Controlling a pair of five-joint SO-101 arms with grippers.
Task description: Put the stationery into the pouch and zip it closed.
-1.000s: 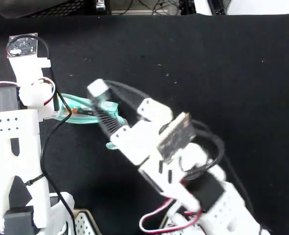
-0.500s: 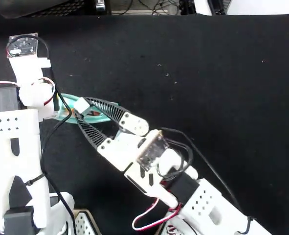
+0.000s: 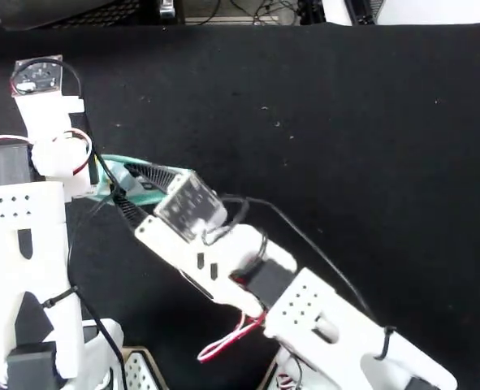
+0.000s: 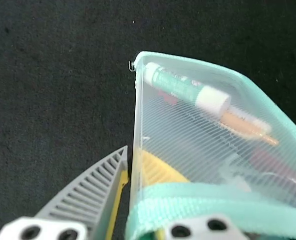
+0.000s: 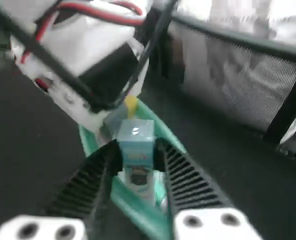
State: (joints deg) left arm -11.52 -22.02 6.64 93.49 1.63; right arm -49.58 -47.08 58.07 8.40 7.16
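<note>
My right claw (image 3: 126, 184) has swung down and across. A second ago it held the small box (image 5: 136, 150) up clear of the pouch (image 4: 198, 145). Half a second ago it was lower. Now the box sits right at the teal mouth, and my arm has rolled over much of the pouch.

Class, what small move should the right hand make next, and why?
Probably lower slightly and open. The right hand grips the blue eraser directly over the mouth of the mint mesh pouch, which the left hand holds, so releasing should drop it inside.
</note>
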